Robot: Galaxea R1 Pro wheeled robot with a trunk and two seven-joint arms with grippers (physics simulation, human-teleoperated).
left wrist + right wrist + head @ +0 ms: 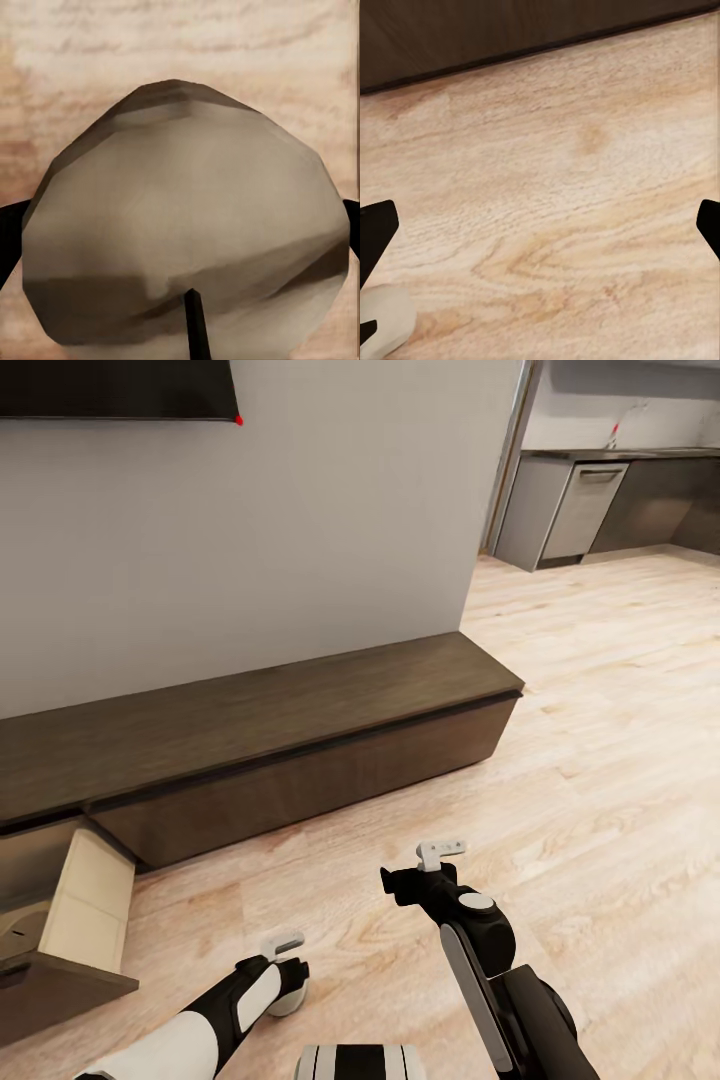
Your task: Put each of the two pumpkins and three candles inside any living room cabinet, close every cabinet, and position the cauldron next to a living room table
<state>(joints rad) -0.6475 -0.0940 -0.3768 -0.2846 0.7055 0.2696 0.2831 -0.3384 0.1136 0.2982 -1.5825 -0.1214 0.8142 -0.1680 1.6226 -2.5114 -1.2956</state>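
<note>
My left gripper (288, 985) hangs low over the floor (600, 740), in front of the cabinet (260, 740), its fingers (9, 232) clamped on a candle (187, 232). In the left wrist view the candle's pale flat top faces the camera, a dark finger edge at each side of it and the wood floor beyond. In the head view a pale part of the candle (290, 1000) shows under the left gripper. My right gripper (420, 880) hovers over the floor, nearer the cabinet's front than the left one; its fingers (375, 232) stand wide apart with bare floor between them. The cabinet runs along the wall (250, 540), and an open drawer (85, 905) with a pale interior projects from its front, beside my left arm. A dark screen (115, 388) hangs on the wall above the cabinet. Beyond the cabinet's far end, past the wall's corner, stand grey kitchen units (570, 510).
</note>
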